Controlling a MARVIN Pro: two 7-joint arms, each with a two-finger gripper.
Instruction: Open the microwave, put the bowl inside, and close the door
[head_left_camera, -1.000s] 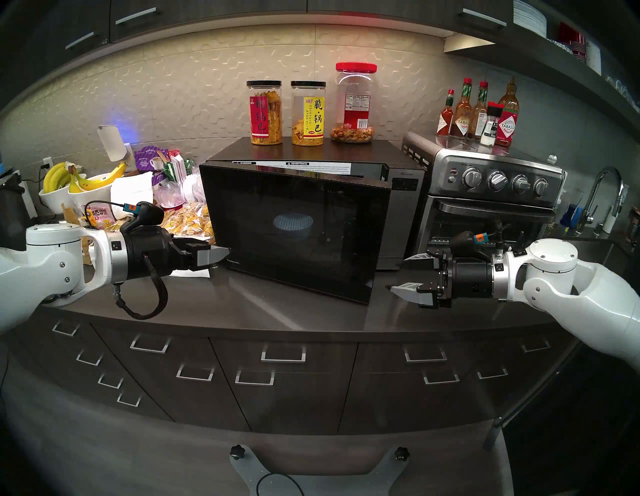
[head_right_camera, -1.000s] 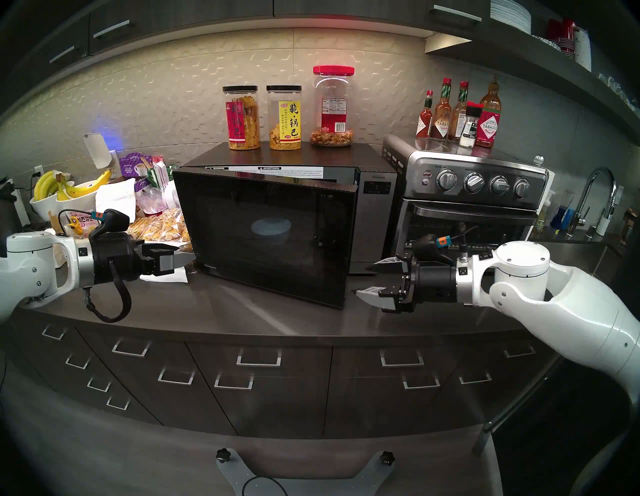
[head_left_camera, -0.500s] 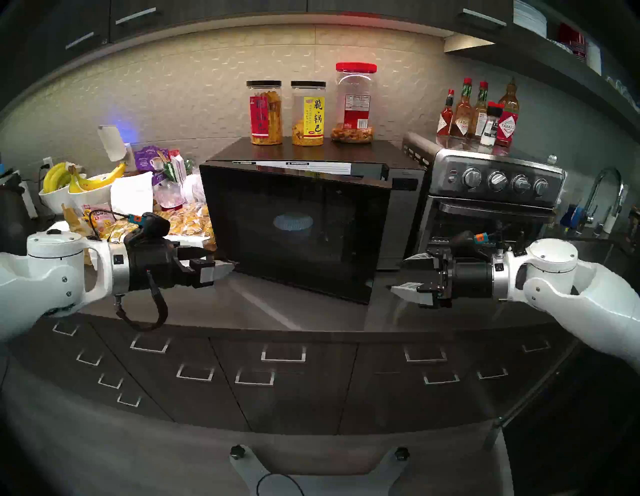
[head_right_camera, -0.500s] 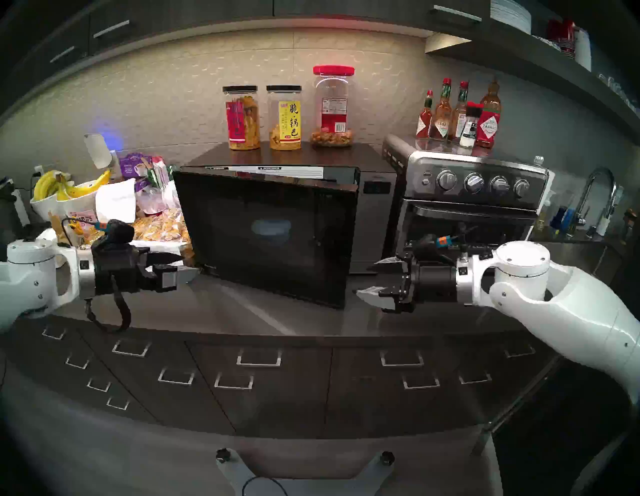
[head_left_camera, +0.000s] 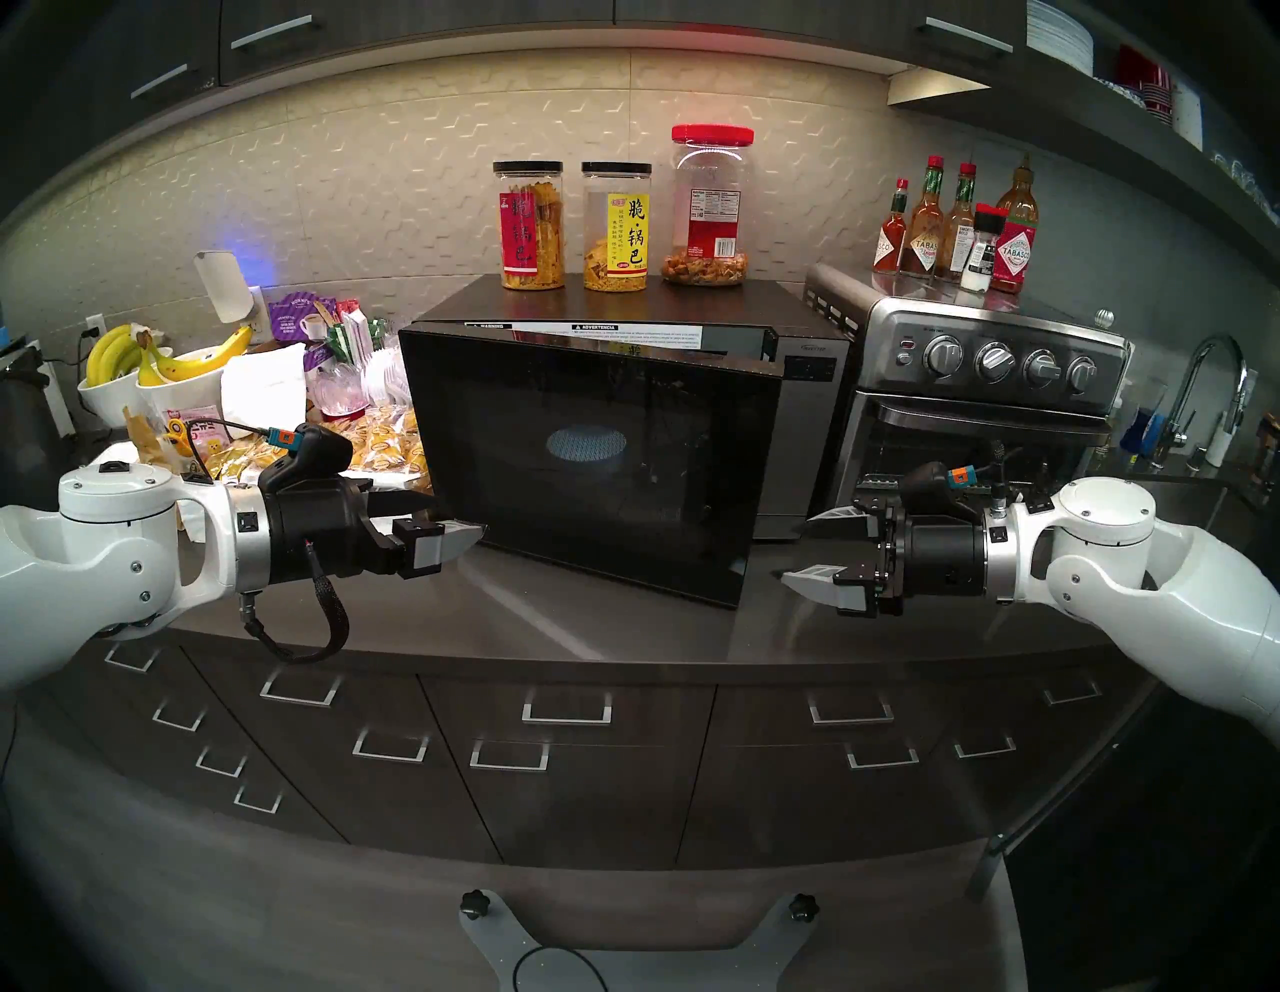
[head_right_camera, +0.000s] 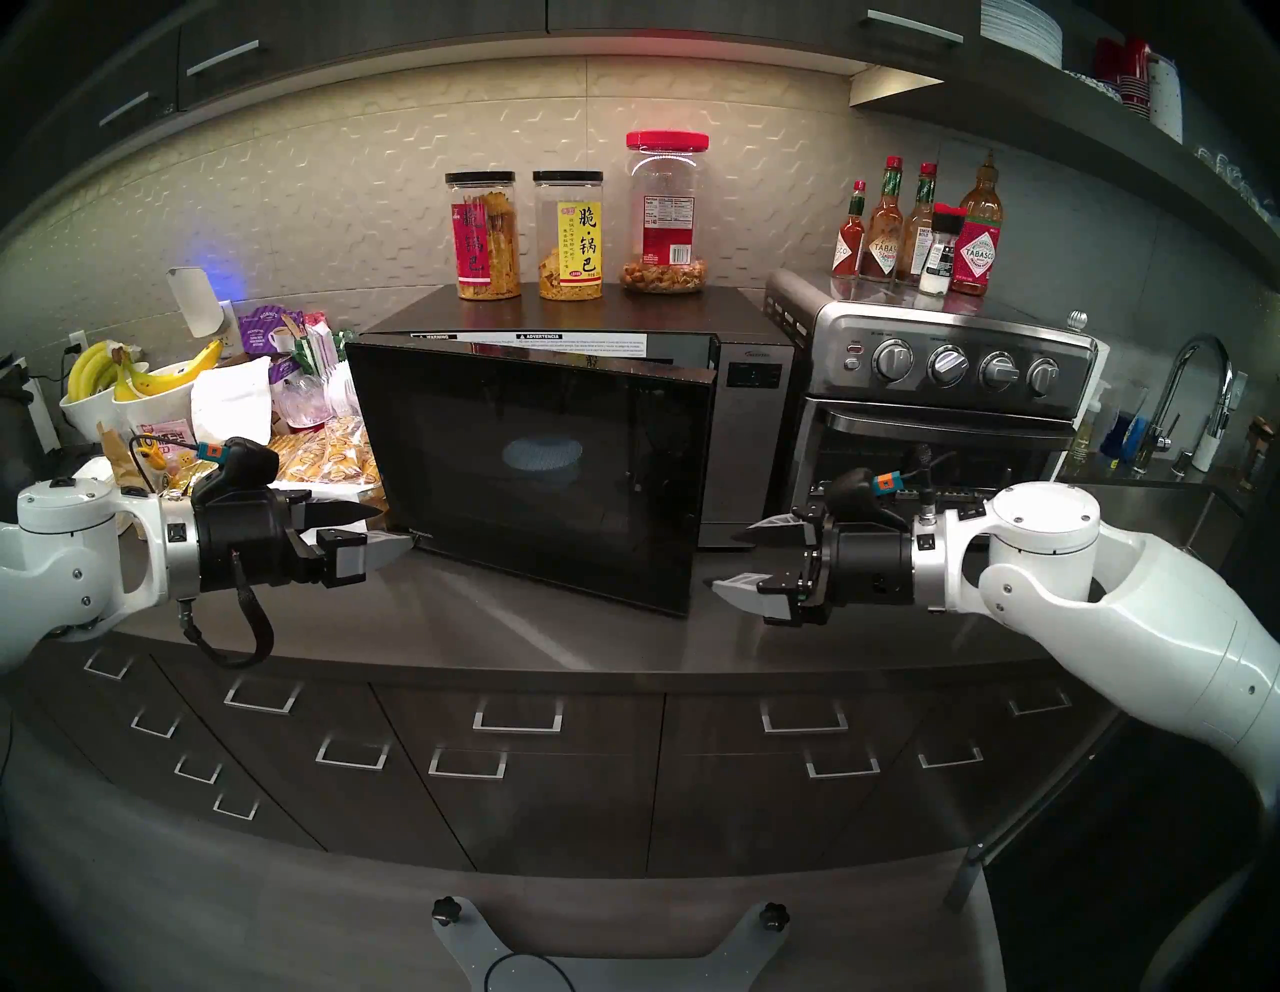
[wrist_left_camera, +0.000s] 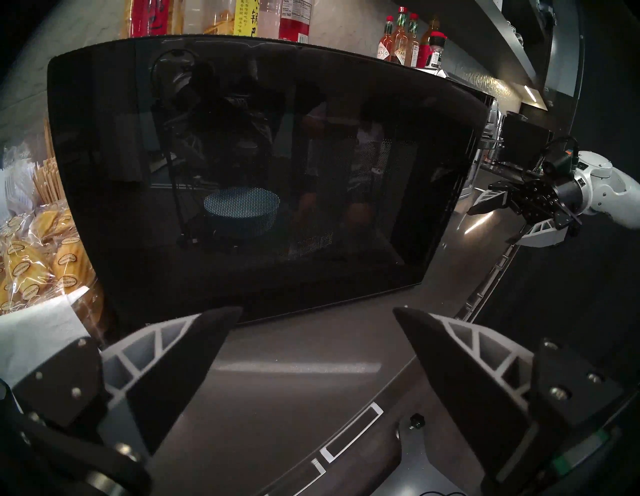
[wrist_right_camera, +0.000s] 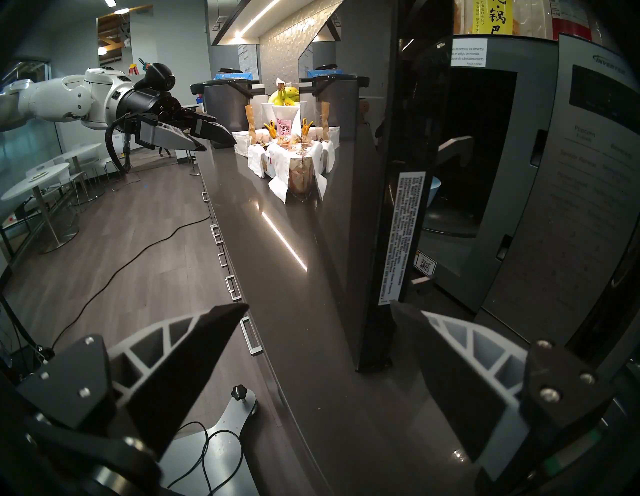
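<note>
The black microwave (head_left_camera: 807, 429) stands mid-counter with its glossy door (head_left_camera: 589, 457) ajar, the right edge swung out toward me. Through the door's mesh the light-blue bowl (head_left_camera: 587, 443) shows on the turntable inside; it also shows in the left wrist view and in the right wrist view as a sliver of bowl (wrist_right_camera: 434, 192) past the door's edge. My left gripper (head_left_camera: 458, 514) is open and empty at the door's lower left corner. My right gripper (head_left_camera: 796, 546) is open and empty just right of the door's free edge (wrist_right_camera: 391, 207).
A stainless toaster oven (head_left_camera: 983, 415) stands right of the microwave with sauce bottles (head_left_camera: 956, 228) on top. Three snack jars (head_left_camera: 616, 222) sit on the microwave. Snack packets (head_left_camera: 381, 443) and banana bowls (head_left_camera: 159, 374) crowd the left. A sink tap (head_left_camera: 1205, 388) is at far right.
My left gripper has slid slightly right along the door's bottom left corner. The door and the right arm have not moved.
</note>
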